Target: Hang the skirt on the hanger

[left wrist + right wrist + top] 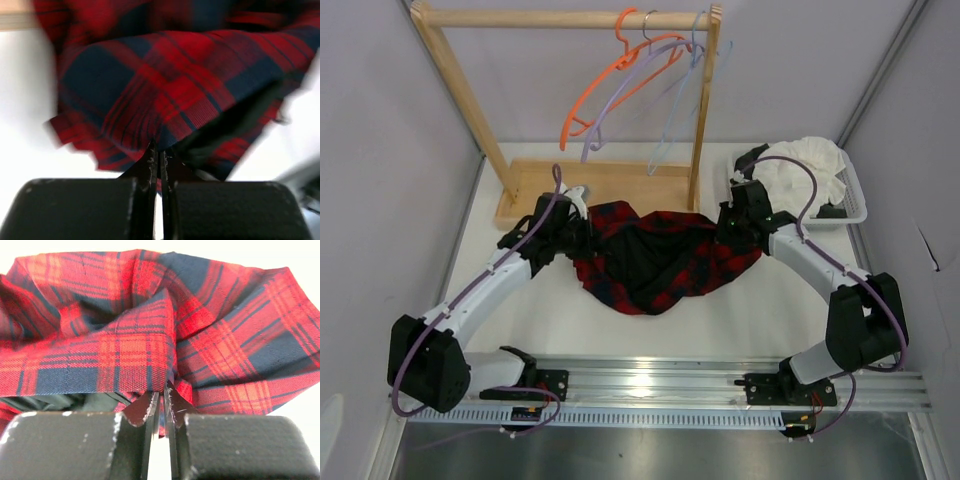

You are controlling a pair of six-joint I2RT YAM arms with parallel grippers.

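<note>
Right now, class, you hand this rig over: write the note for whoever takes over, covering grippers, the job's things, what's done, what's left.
Left gripper: shut on the skirt, at one edge.
Right gripper: shut on its opposite edge.
The skirt sags between them, in front of the wooden rack.
The hanger, the lavender one, hangs on the rack's rail, bare.
Done: both grippers hold the skirt.
Left: bring it onto the hanger.
</note>
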